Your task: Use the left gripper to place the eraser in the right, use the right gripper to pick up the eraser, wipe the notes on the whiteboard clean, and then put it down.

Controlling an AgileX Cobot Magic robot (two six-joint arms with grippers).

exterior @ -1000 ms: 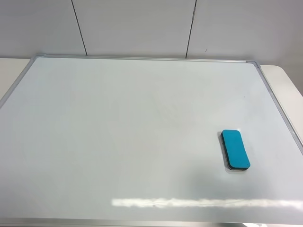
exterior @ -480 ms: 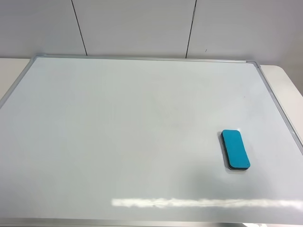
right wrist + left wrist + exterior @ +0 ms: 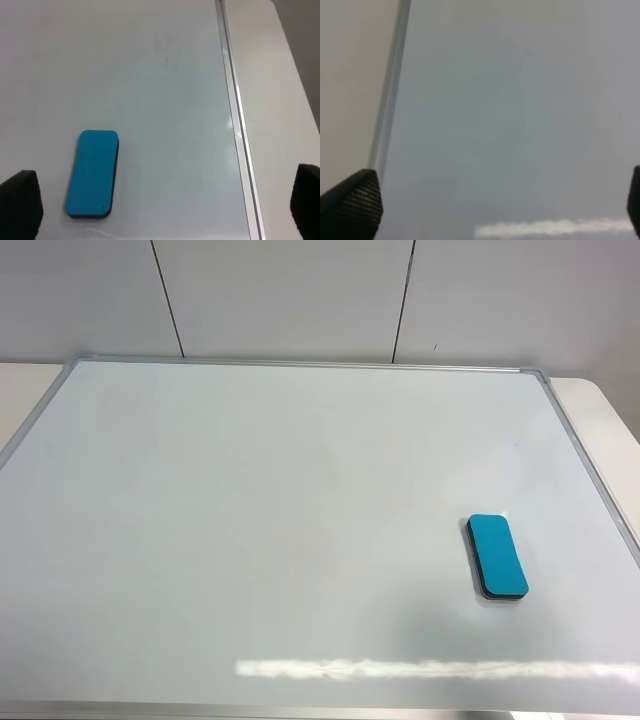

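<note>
Since nothing has shifted over the last second, I log the eraser (image 3: 497, 556) at four o'clock on a clean whiteboard (image 3: 300, 490) — both grippers' fingers apart, empty.

One whiteboard (image 3: 250, 520) is lying flat; one eraser (image 3: 497, 556) is resting on it; two grippers, left (image 3: 485, 210) and right (image 3: 165, 210), are showing.

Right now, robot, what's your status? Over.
Both end effectors open, holding nothing. Eraser lies flat on the whiteboard, right side, teal face up. No red notes visible; nothing in the way.
</note>
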